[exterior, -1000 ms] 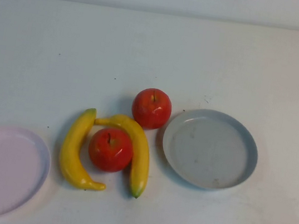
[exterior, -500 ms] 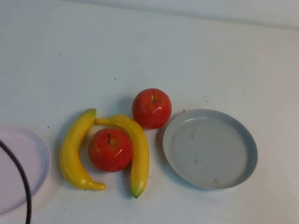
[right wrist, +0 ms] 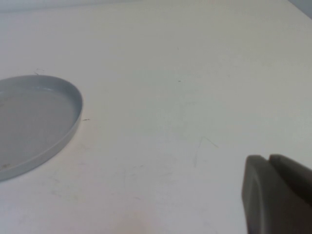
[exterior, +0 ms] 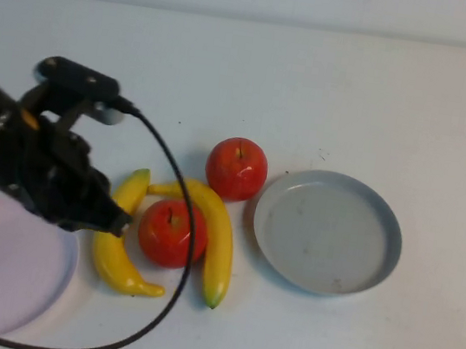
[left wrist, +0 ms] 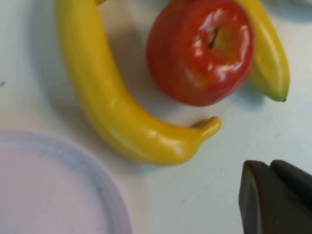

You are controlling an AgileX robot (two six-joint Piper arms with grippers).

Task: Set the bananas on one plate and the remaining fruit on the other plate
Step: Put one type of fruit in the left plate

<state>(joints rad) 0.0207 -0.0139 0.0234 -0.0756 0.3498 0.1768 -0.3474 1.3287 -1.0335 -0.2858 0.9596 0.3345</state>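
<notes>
Left gripper [exterior: 112,220] fingers pressed together, holding nothing, hovering over left banana [exterior: 118,236], between pink plate [exterior: 0,267] and front apple [exterior: 172,232]. Second banana [exterior: 211,233] curves around that apple's right side; rear apple [exterior: 236,168] just beside grey-blue plate [exterior: 327,232]. Both plates bare. Right gripper [right wrist: 278,195] closed, empty, above bare table [right wrist: 195,73] near grey-blue plate

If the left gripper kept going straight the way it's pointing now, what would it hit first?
Most likely the left banana. The left gripper, shut, hangs over it, pointing toward the fruit cluster. Its height is unclear, so it might pass over and reach the nearer red apple. The right gripper is shut, beside the grey-blue plate.
</notes>
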